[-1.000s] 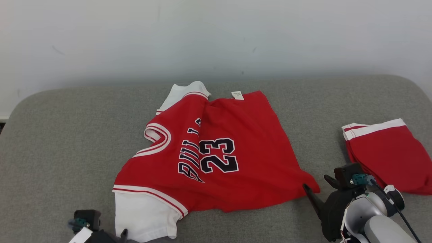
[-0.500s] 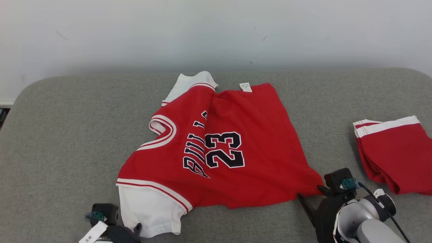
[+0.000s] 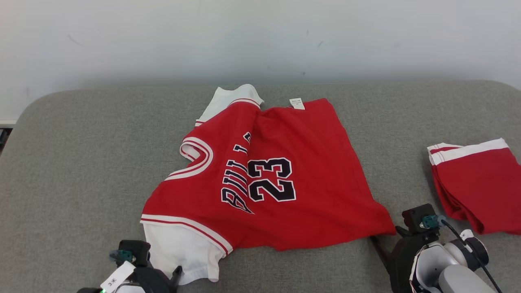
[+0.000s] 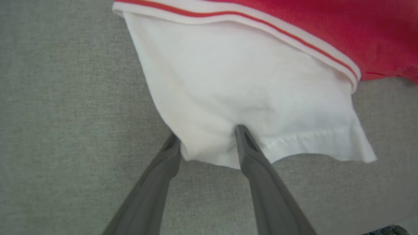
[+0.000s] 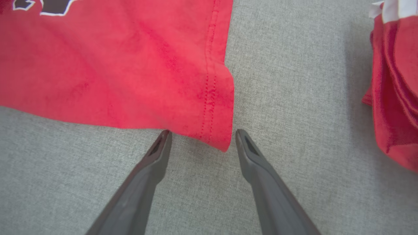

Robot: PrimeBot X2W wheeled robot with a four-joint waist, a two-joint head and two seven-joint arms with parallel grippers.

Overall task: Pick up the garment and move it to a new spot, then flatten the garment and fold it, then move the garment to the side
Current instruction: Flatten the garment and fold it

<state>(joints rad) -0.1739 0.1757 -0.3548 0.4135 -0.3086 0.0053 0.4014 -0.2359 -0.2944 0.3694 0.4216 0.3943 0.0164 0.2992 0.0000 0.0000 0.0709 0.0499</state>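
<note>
Jersey (image 3: pixel 264 179) on bench (image 3: pixel 81 162).
Left end effector (image 4: pixel 206 133) open astride white sleeve (image 4: pixel 245 81); right end effector (image 5: pixel 203 132) open, empty, at hem corner (image 5: pixel 218 130).

The left gripper (image 4: pixel 206 132) and right gripper (image 5: pixel 202 131) each carry two long, dark grey fingers (image 5: pixel 261 182), tapering to blunt tips with a narrow slot sunk near the end. Each wrist bears a small black box (image 3: pixel 416 215) with a teal plug (image 3: pixel 428 222). A thin black cable (image 3: pixel 452 230) runs beside the right forearm's glossy white shell (image 3: pixel 427 265). A white tag (image 3: pixel 117 277) marked "3*" sits at the left wrist.
</note>
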